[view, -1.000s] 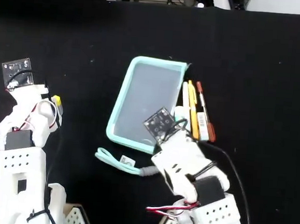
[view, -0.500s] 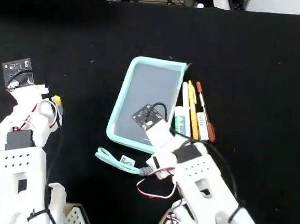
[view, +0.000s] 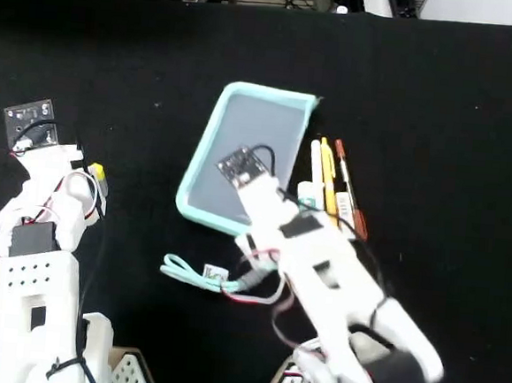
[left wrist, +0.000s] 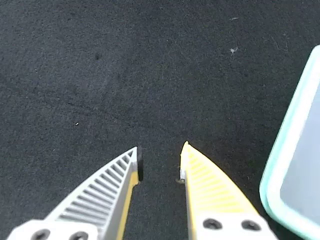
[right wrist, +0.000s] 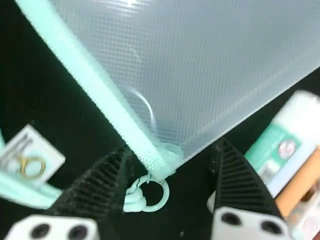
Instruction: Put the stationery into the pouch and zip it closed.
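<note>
A translucent pouch point(view: 246, 146) with a mint zipper edge lies mid-table. Beside it to the right lie several pens point(view: 336, 184) and a glue stick point(view: 306, 195). My right arm point(view: 309, 253) reaches over the pouch's near corner. In its wrist view the right gripper point(right wrist: 172, 150) stands open, its black fingers on either side of that corner of the pouch point(right wrist: 200, 75), just above the zipper pull ring point(right wrist: 150, 196). The glue stick point(right wrist: 287, 132) shows at the side. My left gripper point(left wrist: 160, 150) hangs open over bare black table at the far left, the pouch's edge point(left wrist: 287, 165) beside it.
A mint wrist strap point(view: 187, 273) with a small white tag point(right wrist: 25, 157) trails from the pouch's near corner toward the table's front. The left arm point(view: 47, 202) stands at the left. Black tabletop lies open beyond the pouch.
The right arm has stretched forward over the pouch's near corner. The pouch has slid a little farther away and to the left. The left arm has kept still.
</note>
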Motion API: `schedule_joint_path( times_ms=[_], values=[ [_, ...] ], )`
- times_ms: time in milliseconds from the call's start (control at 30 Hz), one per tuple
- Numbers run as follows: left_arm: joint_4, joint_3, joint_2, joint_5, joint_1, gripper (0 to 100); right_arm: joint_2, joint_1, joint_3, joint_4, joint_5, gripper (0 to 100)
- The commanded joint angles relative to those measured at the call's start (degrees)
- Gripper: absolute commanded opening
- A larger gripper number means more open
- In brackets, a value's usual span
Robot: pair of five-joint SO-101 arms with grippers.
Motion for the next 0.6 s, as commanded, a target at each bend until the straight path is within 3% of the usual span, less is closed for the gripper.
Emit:
schedule_joint_path(
  times_ms=[0,200,567],
  values=[
    [-1.23,-0.48,0.09,0.44,-0.48,16,7.25,-1.49,-10.77,-1.23,-0.26,24.7],
    [-1.23,-0.48,0.09,0.44,-0.48,16,8.04,-3.08,-13.93,-0.53,-0.7,24.7],
    [-1.23,-0.48,0.09,0.44,-0.48,16,-12.7,-3.08,3.3,1.67,-4.04,24.7]
  ],
)
